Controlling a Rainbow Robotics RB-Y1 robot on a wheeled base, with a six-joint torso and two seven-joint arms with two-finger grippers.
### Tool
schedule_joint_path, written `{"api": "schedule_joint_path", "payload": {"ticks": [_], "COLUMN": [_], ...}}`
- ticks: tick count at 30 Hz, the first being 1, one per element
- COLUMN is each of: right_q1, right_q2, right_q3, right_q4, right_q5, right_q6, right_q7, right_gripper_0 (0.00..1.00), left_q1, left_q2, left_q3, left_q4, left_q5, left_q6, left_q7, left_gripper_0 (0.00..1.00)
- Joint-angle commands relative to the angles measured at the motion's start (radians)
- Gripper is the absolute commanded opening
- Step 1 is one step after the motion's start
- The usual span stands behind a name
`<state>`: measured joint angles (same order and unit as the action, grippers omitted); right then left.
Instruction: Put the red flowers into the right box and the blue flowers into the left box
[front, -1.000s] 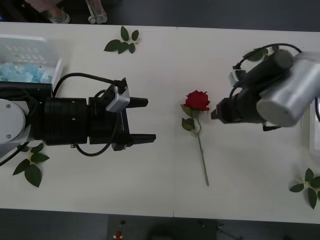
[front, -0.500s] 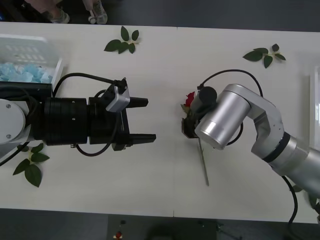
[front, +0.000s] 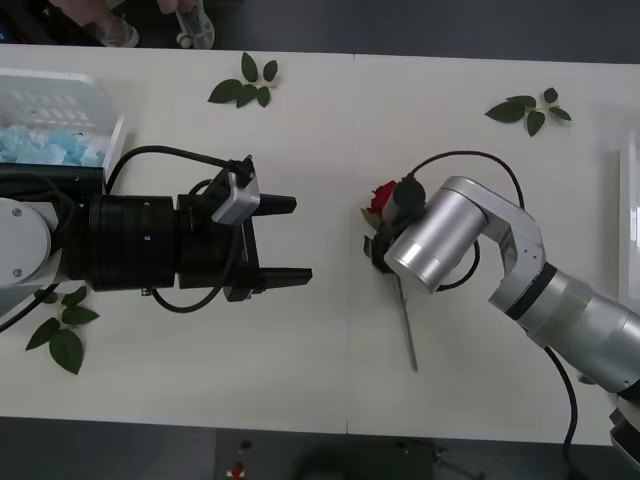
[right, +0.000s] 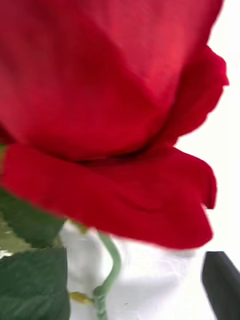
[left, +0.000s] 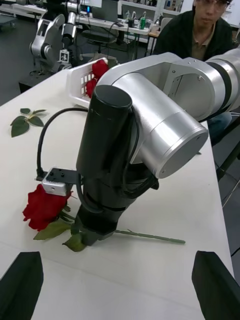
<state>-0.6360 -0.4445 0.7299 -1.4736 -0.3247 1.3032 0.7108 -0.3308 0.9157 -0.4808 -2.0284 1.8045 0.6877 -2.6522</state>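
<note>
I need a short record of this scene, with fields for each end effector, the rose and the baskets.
right end effector: down on the rose's stem just below the head, fingers hidden
left end effector: open, held apart from the rose
red rose: lying on the table
left basket: holds blue flowers
far basket: holds red roses

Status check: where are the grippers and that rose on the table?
Right gripper down on the rose at its leaves, grip unclear. Left gripper open, hovering mid-table. Nothing blocking.
</note>
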Motion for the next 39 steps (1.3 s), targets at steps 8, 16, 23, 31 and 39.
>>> {"api": "schedule_joint_path", "payload": {"ticks": [8, 16, 23, 31, 39], "right_q1": [-0.056, -0.064, -0.122, -0.168, -0.163], "right_q2": [0.055, 0.061, -0.019, -0.283, -0.546], "right_q3": [0.002, 0.002, -0.009, -0.201, -0.443], "right_q4": [0.091, 0.127, 0.062, -0.205, -0.197], "right_q5": [0.01, 0.01, -0.062, -0.338, -0.574], "right_q6": [-0.052, -0.07, 0.007, 0.215, 0.312], "right_q7": [0.016, 0.021, 0.01, -0.037, -0.079], "right_gripper_0": [0.25, 0.04, 0.01, 0.0, 0.0], "left_q1": [-0.005, -0.005, -0.005, -0.005, -0.005], "left_q2": [0.014, 0.014, 0.014, 0.014, 0.014], "left_q3": [0.01, 0.01, 0.01, 0.01, 0.01], "left_q4": [-0.029, -0.029, -0.029, -0.029, -0.029], "left_q5": [0.007, 0.007, 0.007, 0.007, 0.007], "left_q6": [-0.01, -0.01, -0.01, -0.01, -0.01], "left_q7": [-0.012, -0.012, -0.012, -0.012, -0.012], "left_gripper_0": [0.87, 0.87, 0.86, 0.87, 0.86]}}
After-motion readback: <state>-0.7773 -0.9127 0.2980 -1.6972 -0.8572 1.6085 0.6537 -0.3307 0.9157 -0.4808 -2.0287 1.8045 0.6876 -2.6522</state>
